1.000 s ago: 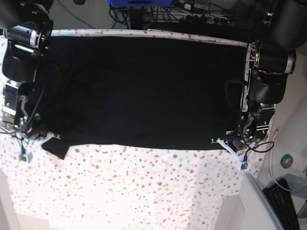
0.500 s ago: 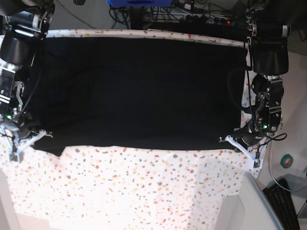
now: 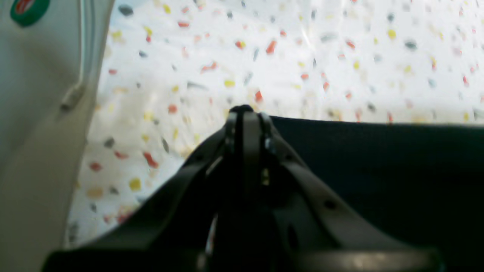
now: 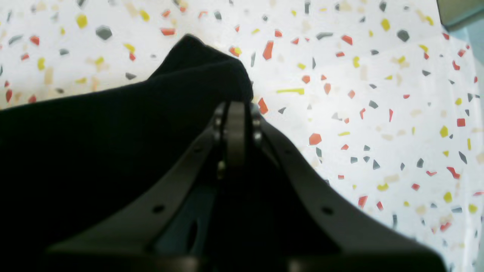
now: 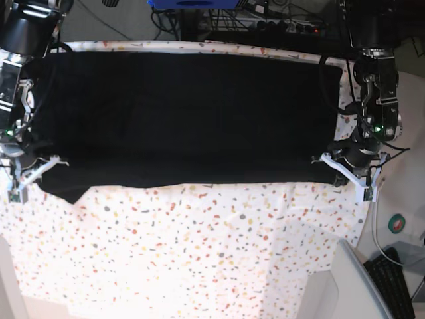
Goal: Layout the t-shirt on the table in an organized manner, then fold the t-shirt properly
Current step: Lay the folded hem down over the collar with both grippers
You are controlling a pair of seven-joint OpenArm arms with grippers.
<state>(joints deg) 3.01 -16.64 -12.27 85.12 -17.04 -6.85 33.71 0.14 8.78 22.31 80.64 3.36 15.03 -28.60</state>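
The black t-shirt (image 5: 186,116) lies spread wide over the far half of the flecked white table (image 5: 199,252); no print or label shows. My left gripper (image 5: 344,170), on the base view's right, is shut on the shirt's near right corner. In the left wrist view its closed fingertips (image 3: 245,113) pinch the fabric edge (image 3: 378,162). My right gripper (image 5: 28,177), on the base view's left, is shut on the near left corner. In the right wrist view (image 4: 234,107) a fold of the shirt (image 4: 200,68) sticks out past its tips.
A white side surface with a green tape roll (image 5: 397,223) and a grey cable (image 3: 81,45) lies right of the table. A keyboard (image 5: 393,282) sits at the bottom right. Cables and a blue object (image 5: 192,4) lie behind the far edge.
Both grippers moved toward the table's far side and slightly outward, pulling the shirt's near edge back with them. More bare table shows in front of the shirt.
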